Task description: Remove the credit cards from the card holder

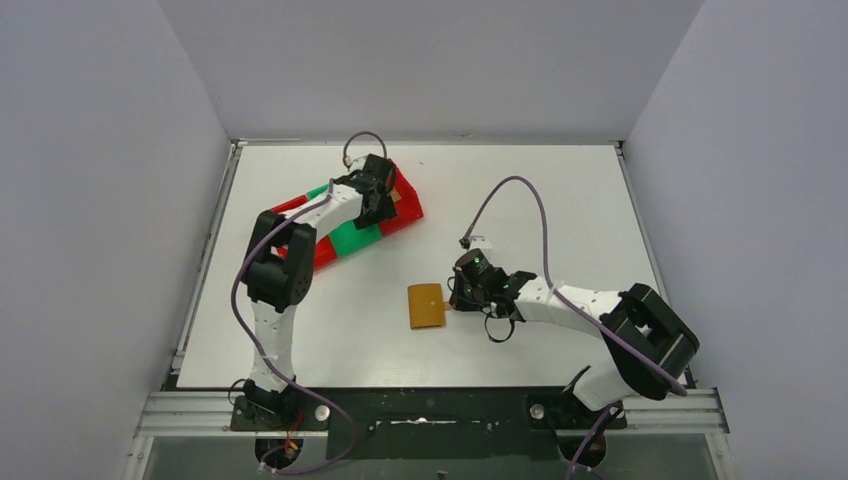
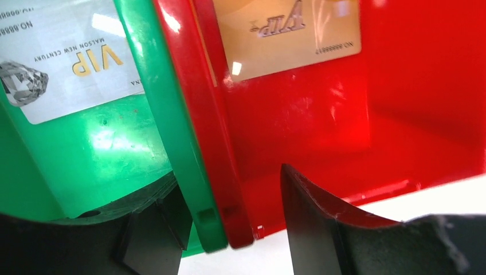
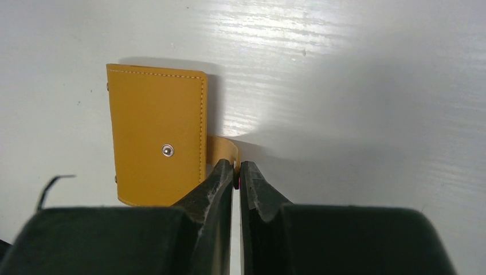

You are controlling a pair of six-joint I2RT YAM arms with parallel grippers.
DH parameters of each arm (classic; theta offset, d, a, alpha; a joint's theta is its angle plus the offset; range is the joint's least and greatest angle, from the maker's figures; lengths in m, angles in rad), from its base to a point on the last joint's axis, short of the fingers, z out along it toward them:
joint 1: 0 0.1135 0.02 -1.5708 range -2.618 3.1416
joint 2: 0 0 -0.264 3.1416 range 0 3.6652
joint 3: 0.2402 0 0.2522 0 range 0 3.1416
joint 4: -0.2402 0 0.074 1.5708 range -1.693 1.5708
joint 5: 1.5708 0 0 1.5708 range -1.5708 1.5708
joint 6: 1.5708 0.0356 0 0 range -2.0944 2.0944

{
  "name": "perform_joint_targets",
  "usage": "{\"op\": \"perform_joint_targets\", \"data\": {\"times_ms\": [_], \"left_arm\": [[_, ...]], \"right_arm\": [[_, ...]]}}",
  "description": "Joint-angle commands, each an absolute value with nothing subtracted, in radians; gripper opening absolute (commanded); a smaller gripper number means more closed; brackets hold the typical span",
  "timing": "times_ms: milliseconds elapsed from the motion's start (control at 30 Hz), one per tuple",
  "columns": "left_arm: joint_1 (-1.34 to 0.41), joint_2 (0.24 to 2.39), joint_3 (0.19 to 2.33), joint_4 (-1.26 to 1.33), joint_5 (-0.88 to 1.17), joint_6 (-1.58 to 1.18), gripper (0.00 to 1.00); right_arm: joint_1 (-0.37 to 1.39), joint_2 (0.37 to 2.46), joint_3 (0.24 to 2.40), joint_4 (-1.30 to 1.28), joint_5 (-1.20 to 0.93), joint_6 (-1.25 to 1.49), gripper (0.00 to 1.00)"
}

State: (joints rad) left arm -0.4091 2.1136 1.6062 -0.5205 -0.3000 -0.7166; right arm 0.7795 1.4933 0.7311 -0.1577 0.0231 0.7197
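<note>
card holder (image 1: 425, 306) lies folded mid-desk, nearer the near edge. right hand (image 3: 236, 167) is closed to a sliver at its snap tab (image 3: 222, 150); whether it grips the tab is unclear. left hand (image 2: 229, 200) is open astride the wall between green bin (image 2: 114, 149) and red bin (image 2: 321, 126), toward the far-left corner. silver card (image 2: 63, 63) lies in the green bin, orange card (image 2: 286, 34) in the red.

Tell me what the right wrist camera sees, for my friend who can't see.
The right gripper, its black fingers almost together, pinches the snap tab of a closed tan card holder lying flat on a white table. No cards show.
</note>
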Motion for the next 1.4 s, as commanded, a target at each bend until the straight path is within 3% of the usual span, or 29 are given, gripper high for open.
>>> {"op": "perform_joint_targets", "data": {"times_ms": [0, 1133, 1367], "left_arm": [[-0.477, 2.107, 1.570, -0.484, -0.250, -0.705, 0.53], [-0.756, 2.043, 1.486, -0.395, -0.203, -0.826, 0.51], [-0.762, 1.988, 1.497, -0.393, -0.216, -0.787, 0.56]], "right_arm": [[0.775, 1.409, 0.697, -0.118, 0.067, 0.737, 0.00], [0.733, 1.007, 0.411, -0.240, 0.173, 0.920, 0.04], [0.674, 1.023, 0.413, -0.207, 0.135, 0.910, 0.15]]}}
